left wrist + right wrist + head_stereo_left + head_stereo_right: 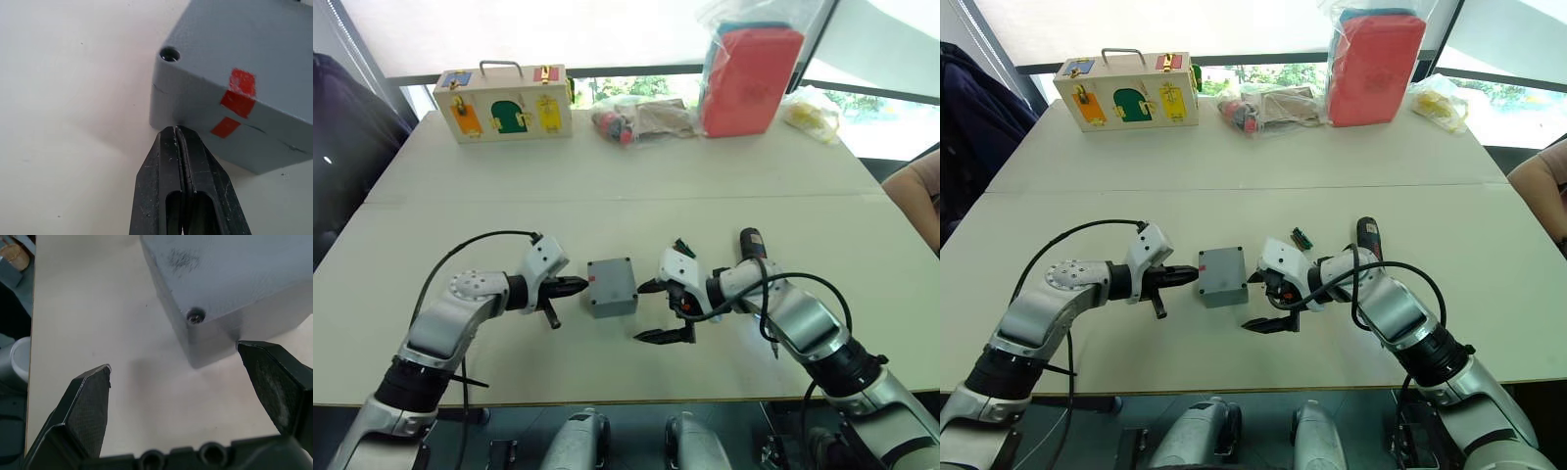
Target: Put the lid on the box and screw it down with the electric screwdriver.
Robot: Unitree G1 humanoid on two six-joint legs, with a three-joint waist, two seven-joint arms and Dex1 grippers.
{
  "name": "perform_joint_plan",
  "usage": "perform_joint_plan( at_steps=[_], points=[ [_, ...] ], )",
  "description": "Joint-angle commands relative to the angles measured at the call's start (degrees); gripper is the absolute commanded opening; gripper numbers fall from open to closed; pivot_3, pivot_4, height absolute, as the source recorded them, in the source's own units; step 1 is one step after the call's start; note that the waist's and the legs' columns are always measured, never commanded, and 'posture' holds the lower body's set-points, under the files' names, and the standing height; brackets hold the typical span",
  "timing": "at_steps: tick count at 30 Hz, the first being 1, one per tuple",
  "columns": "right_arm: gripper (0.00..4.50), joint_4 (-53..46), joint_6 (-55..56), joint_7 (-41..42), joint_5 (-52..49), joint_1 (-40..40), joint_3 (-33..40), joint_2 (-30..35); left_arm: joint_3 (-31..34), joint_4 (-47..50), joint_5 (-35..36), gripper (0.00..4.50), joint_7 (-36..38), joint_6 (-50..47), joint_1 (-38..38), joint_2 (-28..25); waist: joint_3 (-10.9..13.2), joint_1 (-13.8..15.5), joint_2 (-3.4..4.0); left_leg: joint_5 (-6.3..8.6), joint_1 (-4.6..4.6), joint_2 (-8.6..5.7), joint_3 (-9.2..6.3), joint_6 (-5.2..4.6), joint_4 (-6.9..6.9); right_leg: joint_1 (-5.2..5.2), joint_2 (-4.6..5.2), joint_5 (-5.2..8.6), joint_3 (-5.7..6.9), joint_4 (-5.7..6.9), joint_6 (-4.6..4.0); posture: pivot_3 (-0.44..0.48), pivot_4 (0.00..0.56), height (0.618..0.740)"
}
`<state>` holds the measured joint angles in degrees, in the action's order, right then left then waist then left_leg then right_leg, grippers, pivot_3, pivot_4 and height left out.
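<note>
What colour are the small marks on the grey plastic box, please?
Red marks on the grey plastic box, clearest in the left wrist view.

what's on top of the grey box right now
The lid sits on the box, closed along a seam. One corner hole shows a screw head. The inside is covered.

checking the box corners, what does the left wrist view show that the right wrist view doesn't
Left wrist view alone: red marks across the seam between lid and box, an empty corner hole, and the shut left gripper at the box's lower edge. Right wrist view alone: a corner hole with a screw in it, and the open right gripper, one finger beside that corner. Both: the lid sits on the box on the table.
</note>
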<state>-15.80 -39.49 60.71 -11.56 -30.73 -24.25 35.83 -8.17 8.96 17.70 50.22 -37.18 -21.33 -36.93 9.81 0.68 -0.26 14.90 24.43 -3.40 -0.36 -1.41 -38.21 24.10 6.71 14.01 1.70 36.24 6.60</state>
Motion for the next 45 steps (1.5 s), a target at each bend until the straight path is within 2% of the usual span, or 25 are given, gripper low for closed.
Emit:
perform_joint_plan(
  at_steps=[1, 6, 10, 14, 17, 23, 26, 30, 43, 45],
  points=[
    [4.40, -3.5, -1.2, -0.9, -1.5, 0.2, 1.1, -0.9, -0.1, 0.5, 0.0, 0.00, 0.8, 1.0, -1.6, 0.1, 0.0, 0.0, 0.00, 0.00, 0.00, 0.00, 0.00, 0.00, 0.00, 0.00, 0.00, 0.00, 0.00, 0.00, 0.00, 0.000, 0.150, 0.740],
    [4.40, -5.4, -3.3, -2.7, -2.0, 0.8, 3.7, -0.2, 0.8, 1.2, 0.2, 0.00, 1.7, 0.6, -1.7, -1.1, 0.0, 0.0, 0.00, 0.00, 0.00, 0.00, 0.00, 0.00, 0.00, 0.00, 0.00, 0.00, 0.00, 0.00, 0.00, 0.000, 0.150, 0.740],
    [4.40, -10.2, -9.1, -6.0, -6.3, 3.0, 13.8, 1.7, 4.5, 4.2, 2.7, 0.00, 4.8, -0.9, -1.2, -5.7, 0.0, 0.0, -0.02, 0.00, 0.01, 0.00, 0.00, 0.00, 0.00, 0.00, 0.00, 0.00, 0.00, 0.00, 0.00, 0.000, 0.150, 0.740],
    [4.40, -13.1, -14.9, -12.6, -10.9, 6.8, 27.3, 0.2, 10.6, 9.4, 11.9, 0.00, 8.7, -6.9, -2.4, -9.3, 0.0, 0.1, -0.02, 0.08, 0.02, 0.01, -0.03, -0.13, 0.00, -0.01, 0.04, 0.00, 0.00, -0.02, 0.00, 0.000, 0.150, 0.740],
    [4.40, -13.6, -15.1, -16.0, -10.7, 10.9, 31.1, 0.4, 12.1, 12.0, 16.1, 0.00, 9.6, -10.0, -3.9, -10.0, 0.0, 0.2, -0.02, 0.09, 0.01, 0.00, -0.05, -0.13, 0.01, -0.05, 0.05, 0.00, 0.02, -0.02, 0.00, 0.000, 0.150, 0.740],
    [4.40, -11.7, -12.4, -22.7, -8.3, 15.6, 29.9, -1.6, 9.0, 13.3, 17.9, 0.00, 10.2, -10.9, -7.0, -9.8, 0.0, -0.3, -0.03, 0.07, -0.03, 0.01, -0.02, -0.12, 0.01, -0.05, 0.00, 0.00, 0.00, 0.01, 0.00, 0.000, 0.150, 0.740],
    [3.72, -10.4, -10.8, -24.7, -6.7, 16.7, 27.7, -2.1, 7.2, 11.9, 17.4, 0.00, 10.0, -10.3, -8.5, -8.8, 0.0, -0.2, -0.03, 0.06, -0.04, 0.02, -0.02, -0.11, 0.02, -0.05, -0.04, 0.00, 0.00, 0.02, 0.00, 0.000, 0.150, 0.740],
    [2.54, -9.4, -10.0, -26.7, -6.7, 17.0, 26.8, -3.5, 6.0, 11.4, 17.2, 0.00, 10.1, -9.7, -8.8, -8.4, 0.0, 0.0, -0.03, 0.05, -0.03, 0.01, 0.00, -0.12, 0.01, -0.07, -0.04, 0.00, -0.01, 0.01, 0.00, 0.000, 0.150, 0.740],
    [2.54, -6.9, -7.5, -28.7, -6.3, 17.3, 24.7, -3.9, 5.9, 12.0, 17.5, 0.00, 9.1, -9.3, -7.3, -7.8, 0.0, -0.1, -0.03, 0.07, -0.04, 0.01, 0.00, -0.15, 0.00, -0.08, -0.07, 0.01, -0.01, 0.01, 0.00, 0.000, 0.150, 0.740],
    [2.06, -6.8, -7.5, -28.9, -6.5, 17.2, 24.6, -3.9, 6.0, 12.1, 17.6, 0.00, 9.1, -9.3, -7.0, -7.9, 0.0, -0.1, -0.03, 0.07, -0.04, 0.01, 0.00, -0.15, 0.00, -0.08, -0.07, 0.01, -0.01, 0.01, 0.00, 0.000, 0.150, 0.740]
  ],
)
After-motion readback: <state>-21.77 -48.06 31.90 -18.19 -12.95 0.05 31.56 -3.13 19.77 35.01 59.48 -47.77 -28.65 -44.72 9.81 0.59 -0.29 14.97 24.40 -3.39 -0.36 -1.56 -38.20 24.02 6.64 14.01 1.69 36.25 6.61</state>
